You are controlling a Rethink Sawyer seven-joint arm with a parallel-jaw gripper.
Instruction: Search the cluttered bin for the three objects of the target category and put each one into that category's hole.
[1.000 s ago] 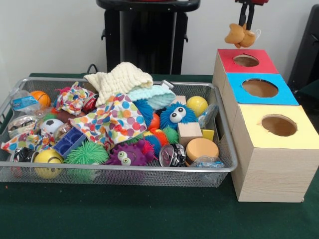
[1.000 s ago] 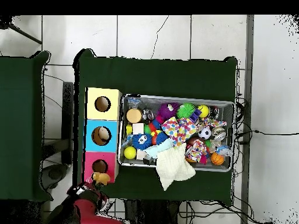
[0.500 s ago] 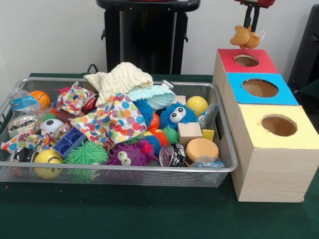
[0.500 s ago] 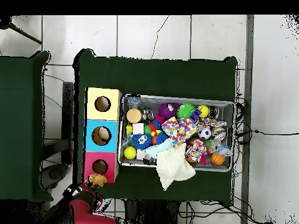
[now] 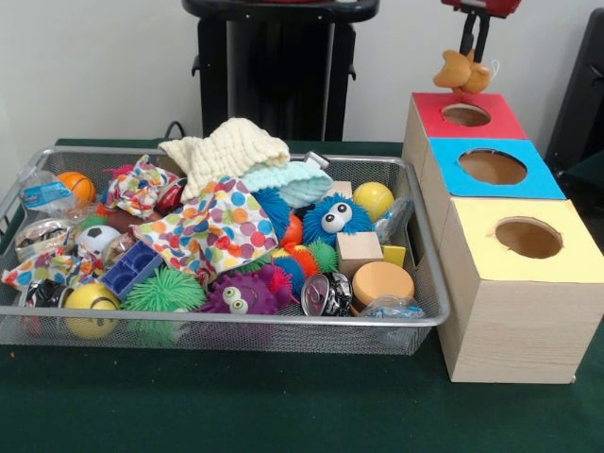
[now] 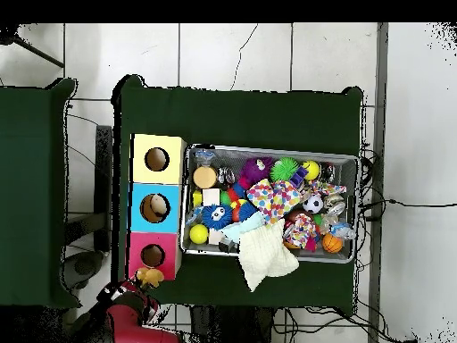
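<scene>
held thing: a tan soft toy (image 5: 460,72) hangs above the red box (image 5: 468,114), at its far edge, not yet over the hole (image 5: 466,115), i judge.
tool: the tool (image 5: 472,44) pinches the toy's top.
bin: the wire bin (image 5: 226,321) sits left of the boxes on the worktop (image 5: 283,406).
hidden: the arm is cut off at the top edge; the toy's shape is unclear; things under the dotted cloth (image 5: 212,226) are covered.

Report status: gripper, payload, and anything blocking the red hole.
Gripper shut on orange plush toy, hanging above the red box. Toy sits at the box's far edge, not yet over the hole. Hole open, nothing blocking.
</scene>
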